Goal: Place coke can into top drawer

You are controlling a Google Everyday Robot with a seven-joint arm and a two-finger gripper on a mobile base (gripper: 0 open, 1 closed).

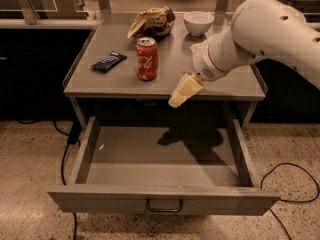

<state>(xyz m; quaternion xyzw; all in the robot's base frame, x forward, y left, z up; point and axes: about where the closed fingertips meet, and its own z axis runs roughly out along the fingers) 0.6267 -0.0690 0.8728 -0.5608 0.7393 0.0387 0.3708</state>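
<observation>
The red coke can stands upright on the grey tabletop, left of centre. Below it the top drawer is pulled fully out, its inside bare, with a dark loop handle at the middle of its front. My gripper hangs at the table's front edge, right of the can and a little below it, above the open drawer. It holds nothing. The white arm comes in from the upper right.
A dark blue snack bar wrapper lies left of the can. A crumpled chip bag and a white bowl sit at the back of the table. Cables trail on the speckled floor on both sides.
</observation>
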